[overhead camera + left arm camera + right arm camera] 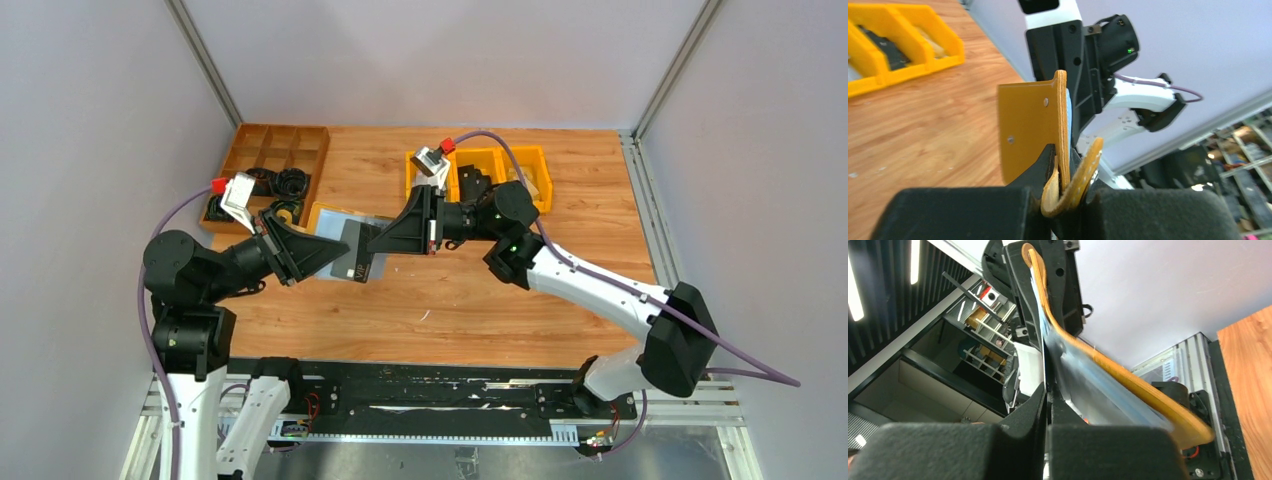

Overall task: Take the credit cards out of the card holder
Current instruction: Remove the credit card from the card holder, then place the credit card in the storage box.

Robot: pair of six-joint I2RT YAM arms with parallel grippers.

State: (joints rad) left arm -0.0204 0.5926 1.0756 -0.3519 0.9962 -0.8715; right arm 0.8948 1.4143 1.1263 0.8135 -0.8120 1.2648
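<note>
L gripper (338, 252): clamping tight on the card holder (328, 216). In its wrist view the jaws are pinching the folded mustard spine, w/ the curled snap tab poking out just beside the fingertips.

Card holder: hanging in mid-air betw. the two grippers. It is standing straight out from the L fingertips, w/ the mustard outer flap showing on one side and the grey-blue sleeves facing the R gripper.

R gripper (378, 240): jaws pressing fully together, tips meeting the holder's grey-blue sleeve edge directly opposite the L gripper. Can't tell whether a card is being pinched betw. them.

Credit card (358, 262): dark grey, marked VIP, sitting right at both sets of tips and lying against the holder's sleeve side.

Table (450, 300): wood top lying beneath both grippers, apart from the holder.

Yellow bins (500, 165): sitting behind the R gripper's wrist, well apart from its tips.

Brown tray (275, 150): resting behind the L gripper, near its wrist.
</note>
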